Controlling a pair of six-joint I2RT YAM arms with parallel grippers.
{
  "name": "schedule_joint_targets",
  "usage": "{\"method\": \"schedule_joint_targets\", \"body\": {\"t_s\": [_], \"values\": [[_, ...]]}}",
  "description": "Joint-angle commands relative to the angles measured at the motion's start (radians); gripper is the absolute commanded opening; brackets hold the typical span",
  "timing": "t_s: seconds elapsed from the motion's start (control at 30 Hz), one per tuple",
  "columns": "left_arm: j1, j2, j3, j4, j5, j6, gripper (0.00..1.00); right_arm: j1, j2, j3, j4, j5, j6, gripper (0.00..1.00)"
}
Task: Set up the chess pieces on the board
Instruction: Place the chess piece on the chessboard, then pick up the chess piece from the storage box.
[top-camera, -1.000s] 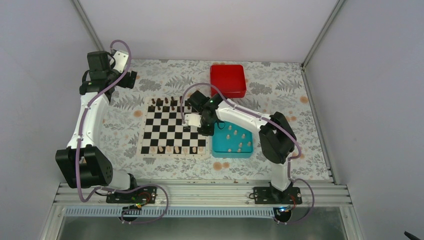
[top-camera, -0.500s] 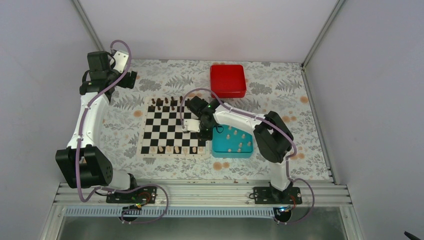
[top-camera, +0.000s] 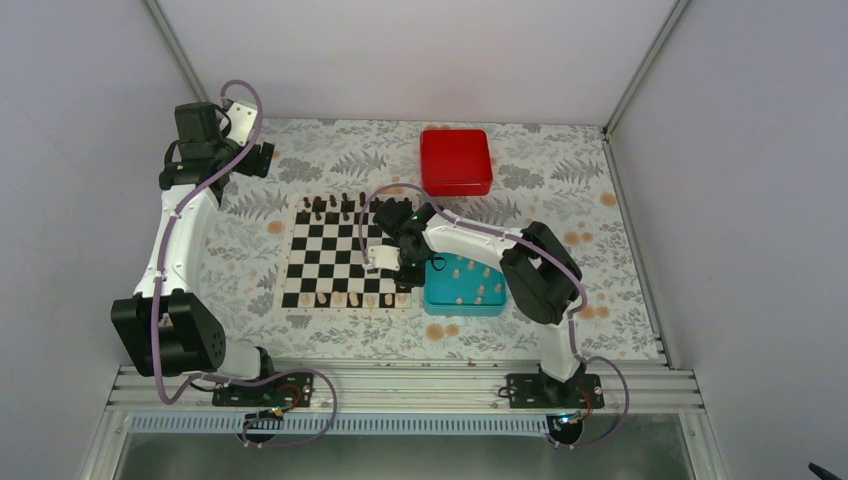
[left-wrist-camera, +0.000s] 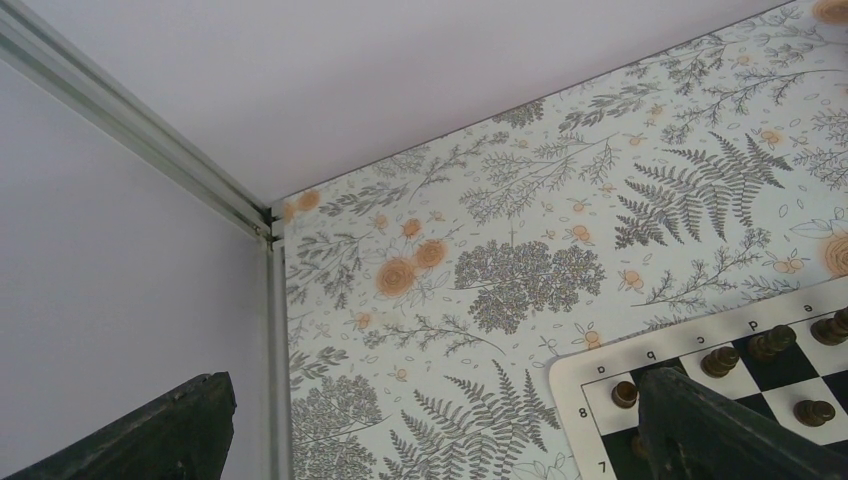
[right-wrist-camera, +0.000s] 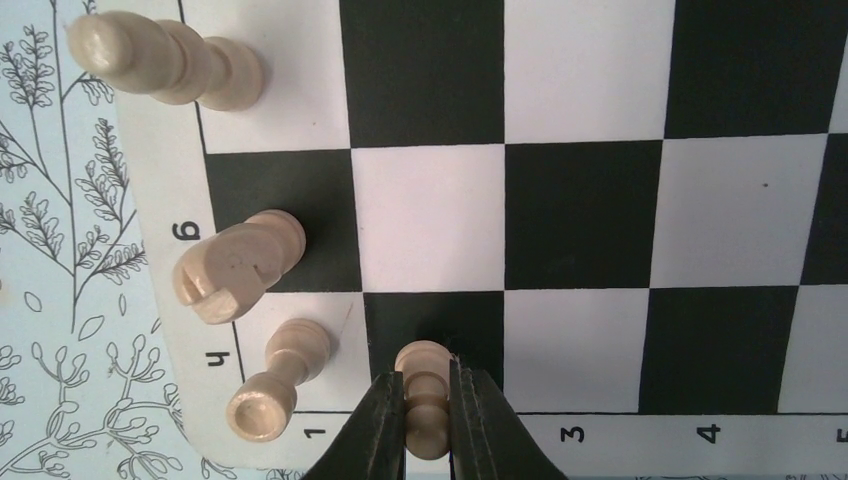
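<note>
The chequered board (top-camera: 348, 262) lies mid-table. Dark chessmen (top-camera: 330, 206) stand along its far edge, several cream pieces (top-camera: 340, 298) along its near edge. My right gripper (top-camera: 395, 272) is over the board's near right corner. In the right wrist view it (right-wrist-camera: 428, 415) is shut on a cream pawn (right-wrist-camera: 425, 390), whose base rests on a black square of the board (right-wrist-camera: 580, 215). A rook (right-wrist-camera: 278, 378), a knight (right-wrist-camera: 235, 268) and a bishop (right-wrist-camera: 165, 62) stand in the row beside it. My left gripper (top-camera: 262, 155) is high at the far left, open and empty; its fingers (left-wrist-camera: 720, 430) frame the board's corner (left-wrist-camera: 590, 385).
A teal tray (top-camera: 462, 285) with several cream pieces lies right of the board. A red box (top-camera: 456, 160) sits at the back. Walls and metal posts (left-wrist-camera: 150, 130) close the cell on three sides.
My right gripper has moved toward the near edge of the board with the pawn, down to the row in front of the cream back rank. The left arm has not moved.
</note>
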Motion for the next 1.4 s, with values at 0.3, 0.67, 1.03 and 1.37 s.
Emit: {"method": "schedule_joint_targets", "body": {"t_s": [0.3, 0.67, 1.03, 1.37], "values": [[0.007, -0.03, -0.015, 0.015, 0.014, 0.001, 1.0, 0.009, 0.034, -0.016, 0.012, -0.008, 0.01, 0.13], [0.007, -0.036, -0.013, 0.013, 0.014, 0.003, 1.0, -0.001, -0.09, -0.023, 0.003, 0.024, 0.024, 0.34], [0.007, -0.034, -0.006, 0.014, 0.016, 0.003, 1.0, -0.193, -0.258, -0.083, -0.057, 0.066, 0.017, 0.37], [0.007, -0.031, -0.004, 0.012, 0.022, 0.002, 1.0, -0.307, -0.258, -0.265, 0.032, 0.076, -0.01, 0.42]]}}
